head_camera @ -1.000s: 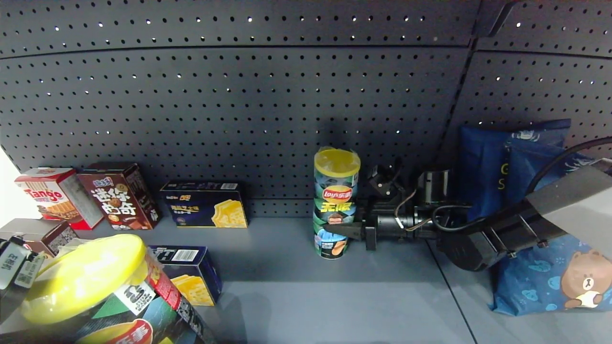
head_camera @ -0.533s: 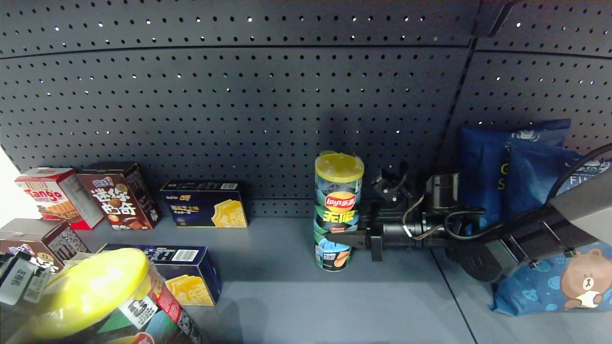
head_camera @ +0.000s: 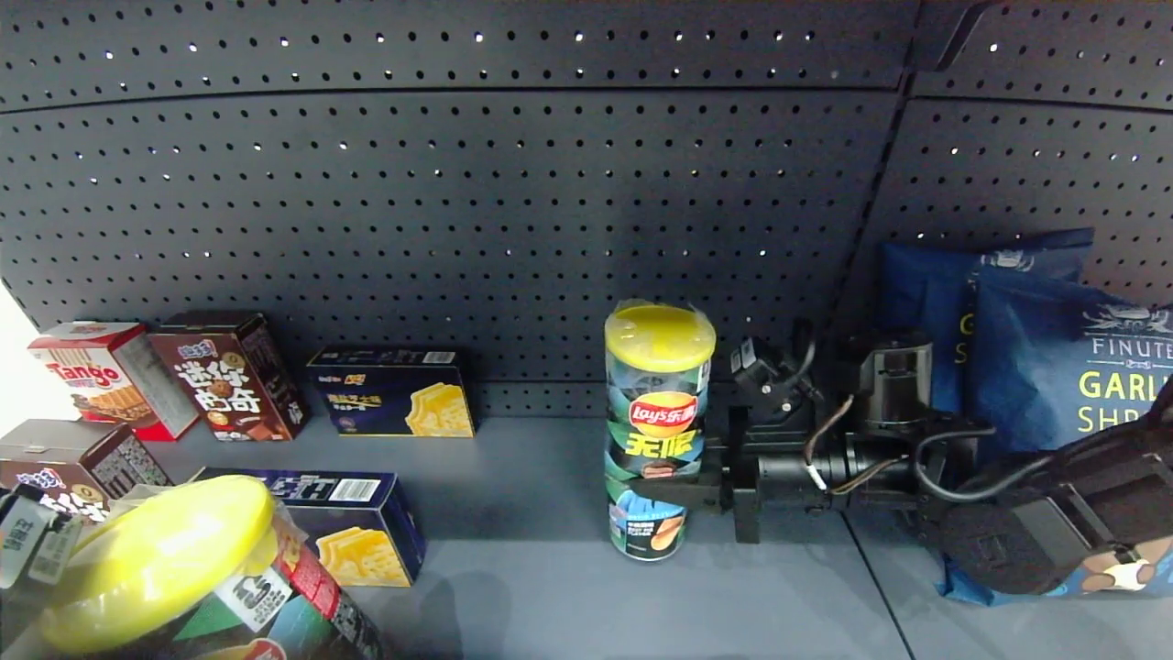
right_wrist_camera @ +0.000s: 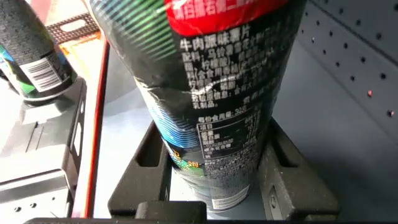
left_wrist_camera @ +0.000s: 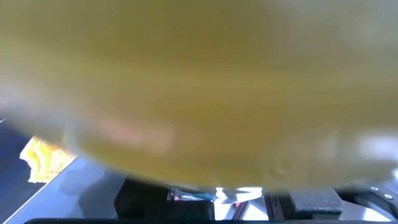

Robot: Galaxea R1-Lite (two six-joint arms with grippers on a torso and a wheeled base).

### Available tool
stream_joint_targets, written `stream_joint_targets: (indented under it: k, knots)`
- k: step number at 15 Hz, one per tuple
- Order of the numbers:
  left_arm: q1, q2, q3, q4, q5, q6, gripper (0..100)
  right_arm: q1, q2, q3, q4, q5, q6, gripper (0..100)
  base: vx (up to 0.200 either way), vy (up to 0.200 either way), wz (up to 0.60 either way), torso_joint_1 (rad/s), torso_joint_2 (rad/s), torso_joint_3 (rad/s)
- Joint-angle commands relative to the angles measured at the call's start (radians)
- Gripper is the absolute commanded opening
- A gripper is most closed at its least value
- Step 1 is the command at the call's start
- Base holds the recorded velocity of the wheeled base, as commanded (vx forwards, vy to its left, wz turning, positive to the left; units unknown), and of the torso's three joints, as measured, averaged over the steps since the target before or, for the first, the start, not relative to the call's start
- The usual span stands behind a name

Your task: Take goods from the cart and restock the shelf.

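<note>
The right gripper (head_camera: 662, 484) pinches the can (head_camera: 658, 403) in its jaws, upright at the shelf (head_camera: 513, 513), bags (head_camera: 1054, 367) at its 3 o'clock. Released before its base sits flat, it may topple.

Right claw (head_camera: 667, 484) closed on the lower half of an upright crisp can (head_camera: 660, 431), with one finger (right_wrist_camera: 152, 165) pressed against each side. Behind the claw, the right wrist (head_camera: 806, 467) lies level and in line with it, with cables looped over it. The right arm (head_camera: 1035, 522) runs back to the claw's right. Left claw (head_camera: 26, 541) sits low, far to the right claw's left and nearer the robot.
</note>
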State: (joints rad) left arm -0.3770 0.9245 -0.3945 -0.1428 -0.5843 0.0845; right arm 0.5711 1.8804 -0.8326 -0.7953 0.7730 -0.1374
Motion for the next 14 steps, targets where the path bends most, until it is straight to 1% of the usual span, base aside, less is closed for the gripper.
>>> stream_joint_targets:
  k: [1,4,7,8,10,12,14]
  knots:
    - [0.004,-0.004,-0.001,0.000,0.000,0.001,0,0.032,-0.070,0.024,0.015,-0.018,-0.001,0,0.000,0.000,0.00,0.000,0.00,0.000]
    - [0.004,-0.003,-0.006,-0.001,0.000,0.001,0,0.043,-0.090,0.052,-0.027,-0.029,-0.011,0,0.000,0.000,0.00,0.000,0.00,0.000]
    - [0.000,-0.003,-0.014,-0.014,0.044,0.008,0,0.044,-0.138,0.174,-0.101,-0.066,-0.011,0,0.000,0.000,0.00,0.000,0.00,0.000]
    - [-0.002,-0.003,-0.014,-0.014,0.047,0.008,0,0.046,-0.162,0.217,-0.108,-0.080,-0.011,0,0.000,0.000,0.00,0.000,0.00,0.000]
    - [-0.005,-0.004,-0.014,-0.012,0.047,0.008,0,0.049,-0.205,0.263,-0.111,-0.083,-0.011,0,0.000,0.000,0.00,0.000,0.00,0.000]
    - [-0.005,-0.003,-0.017,-0.012,0.049,0.008,0,0.052,-0.238,0.297,-0.125,-0.080,-0.011,0,0.000,0.000,0.00,0.000,0.00,0.000]
    - [-0.011,0.001,-0.029,-0.012,0.063,0.008,0,0.050,-0.242,0.326,-0.143,-0.081,-0.013,0,0.000,0.000,0.00,0.000,0.00,0.000]
